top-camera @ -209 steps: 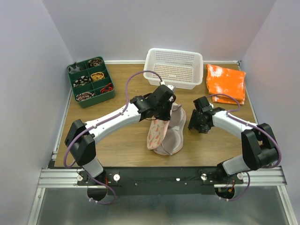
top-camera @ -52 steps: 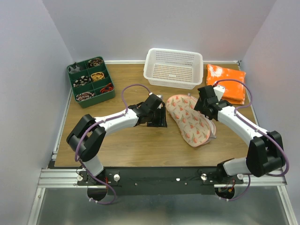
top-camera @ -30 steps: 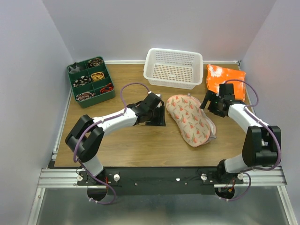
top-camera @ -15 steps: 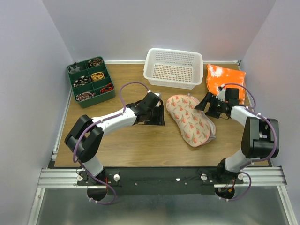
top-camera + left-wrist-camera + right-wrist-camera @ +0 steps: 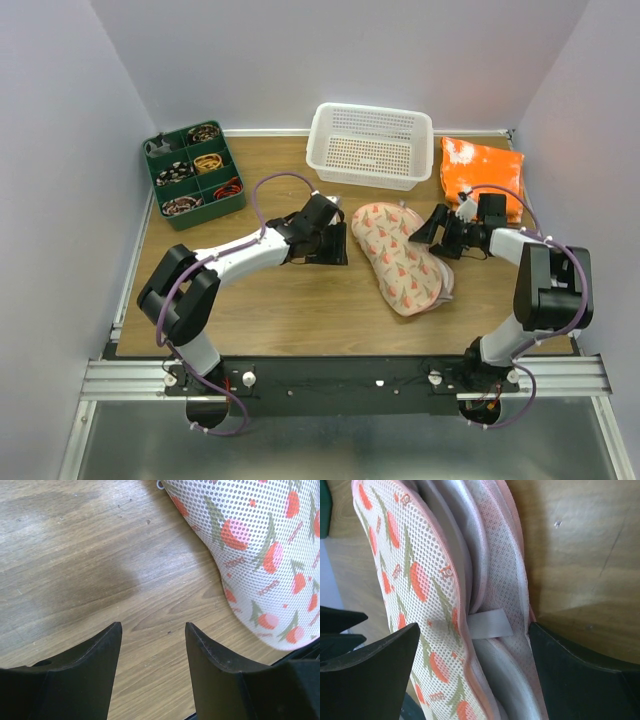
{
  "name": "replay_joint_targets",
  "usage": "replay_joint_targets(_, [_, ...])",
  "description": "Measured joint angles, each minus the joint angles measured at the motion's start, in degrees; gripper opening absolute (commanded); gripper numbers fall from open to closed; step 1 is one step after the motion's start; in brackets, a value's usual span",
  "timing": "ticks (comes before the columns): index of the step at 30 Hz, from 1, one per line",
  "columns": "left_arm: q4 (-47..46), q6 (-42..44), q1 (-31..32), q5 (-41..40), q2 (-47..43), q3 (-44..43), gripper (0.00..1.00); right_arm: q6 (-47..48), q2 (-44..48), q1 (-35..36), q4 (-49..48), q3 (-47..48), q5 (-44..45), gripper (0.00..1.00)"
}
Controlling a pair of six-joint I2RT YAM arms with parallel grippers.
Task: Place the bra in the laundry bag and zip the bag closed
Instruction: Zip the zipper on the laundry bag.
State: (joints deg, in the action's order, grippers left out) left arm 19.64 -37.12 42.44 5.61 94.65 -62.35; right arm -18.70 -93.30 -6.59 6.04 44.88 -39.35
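Note:
The laundry bag, pale pink mesh with a red-orange and green fruit print, lies flat in the middle of the table. Its rim gapes on the right side, where the zipper stands undone. A smooth grey padded edge shows inside that gap, the bra as far as I can tell. My right gripper is open wide at the bag's right edge, its jaws straddling both halves without pressing them. My left gripper is open just left of the bag, over bare wood, holding nothing.
A white perforated basket stands behind the bag. An orange-and-white folded cloth lies at the back right, just behind my right arm. A green compartment tray of small items sits at the back left. Side walls close in the table.
My right gripper has moved only slightly, staying by the bag's right edge. The bag has shifted slightly left. The left arm has barely moved.

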Motion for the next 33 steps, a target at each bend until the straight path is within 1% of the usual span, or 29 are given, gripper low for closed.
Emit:
replay_joint_targets(4, [0.0, 0.3, -0.3, 0.0, 0.0, 0.0, 0.63, -1.0, 2.6, 1.2, 0.9, -2.7, -1.0, 0.97])
replay_joint_targets(11, [0.2, 0.9, -0.5, 0.0, 0.0, -0.1, 0.63, -3.3, 9.4, 8.9, 5.7, -3.3, -0.4, 0.98])
replay_joint_targets(13, [0.3, 0.9, -0.5, 0.0, 0.2, -0.4, 0.63, -3.8, 12.9, 10.1, 7.9, -3.2, 2.8, 0.99])
replay_joint_targets(17, [-0.2, 0.9, -0.5, 0.0, 1.3, -1.9, 0.63, -5.7, 18.1, 10.1, 11.5, -2.7, 12.0, 1.00])
replay_joint_targets(20, [-1.1, 0.9, -0.5, 0.1, 2.3, -2.2, 0.63, -6.8, 19.3, 9.9, 12.1, -2.8, 14.8, 0.99])
replay_joint_targets(24, [-2.7, 0.7, -0.5, 0.6, 4.0, -2.2, 0.63, -7.9, 17.8, 9.9, 10.6, -4.7, 14.2, 0.99])
replay_joint_targets(29, [-5.9, -0.2, -0.5, 1.8, 5.7, -2.0, 0.62, -9.4, 15.5, 9.9, 7.0, -9.3, 10.5, 1.00])
replay_joint_targets(33, [-9.2, -1.4, -0.5, 3.4, 6.4, -1.5, 0.63, -9.9, 14.7, 9.9, 4.3, -10.6, 7.6, 1.00])
